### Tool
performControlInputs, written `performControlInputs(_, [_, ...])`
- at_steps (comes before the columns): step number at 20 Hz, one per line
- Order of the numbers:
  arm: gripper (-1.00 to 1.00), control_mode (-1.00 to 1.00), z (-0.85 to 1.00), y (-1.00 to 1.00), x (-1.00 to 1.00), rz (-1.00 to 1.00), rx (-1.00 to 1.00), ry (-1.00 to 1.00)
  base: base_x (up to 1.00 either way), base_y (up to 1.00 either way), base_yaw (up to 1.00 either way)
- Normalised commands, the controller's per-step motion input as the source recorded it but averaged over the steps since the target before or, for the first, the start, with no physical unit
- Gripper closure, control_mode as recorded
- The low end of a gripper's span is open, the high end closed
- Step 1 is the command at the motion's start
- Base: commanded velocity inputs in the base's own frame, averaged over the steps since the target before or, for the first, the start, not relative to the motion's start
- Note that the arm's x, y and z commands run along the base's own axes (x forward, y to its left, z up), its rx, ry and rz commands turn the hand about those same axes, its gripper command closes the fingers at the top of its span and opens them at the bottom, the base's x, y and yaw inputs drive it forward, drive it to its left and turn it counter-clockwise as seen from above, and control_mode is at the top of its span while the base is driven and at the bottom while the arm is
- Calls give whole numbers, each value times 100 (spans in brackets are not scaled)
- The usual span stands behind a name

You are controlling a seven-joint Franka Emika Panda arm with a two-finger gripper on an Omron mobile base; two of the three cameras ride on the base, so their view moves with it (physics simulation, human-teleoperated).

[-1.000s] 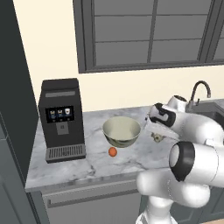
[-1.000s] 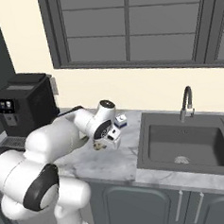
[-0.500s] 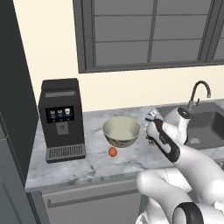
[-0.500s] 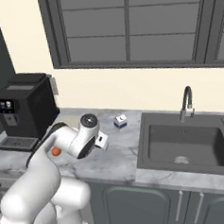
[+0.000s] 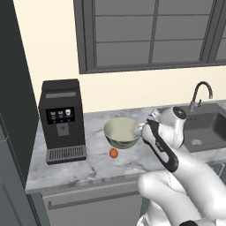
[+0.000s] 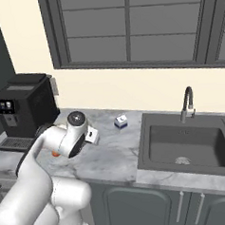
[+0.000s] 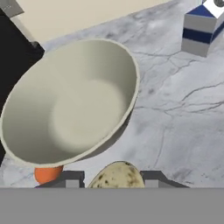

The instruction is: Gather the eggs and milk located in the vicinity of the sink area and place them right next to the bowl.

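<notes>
Holding the spotted egg [image 7: 117, 176], the gripper [image 7: 113, 178] hovers beside the bowl [image 7: 70, 101].

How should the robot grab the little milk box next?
Probably by the flat side walls of the milk carton, below its peaked top. It stands upright and alone on the marble counter, between the bowl and the sink, so coming from above looks easiest. The sloped top would likely slip. The end effector holds the spotted egg now, so that goes down first.
</notes>
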Motion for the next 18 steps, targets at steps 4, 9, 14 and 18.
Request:
performControlInputs(4, [100,-100,0,45,-22,5,-6,-5,0,0,0])
performControlInputs(9, [100,-100,-26,56,-4,4,-14,0,0,0,0])
performControlInputs(14, [100,-100,-46,38,-5,0,-15,0,0,0,0])
performControlInputs(18, [100,-100,-43,28,-10,0,-14,0,0,0,0])
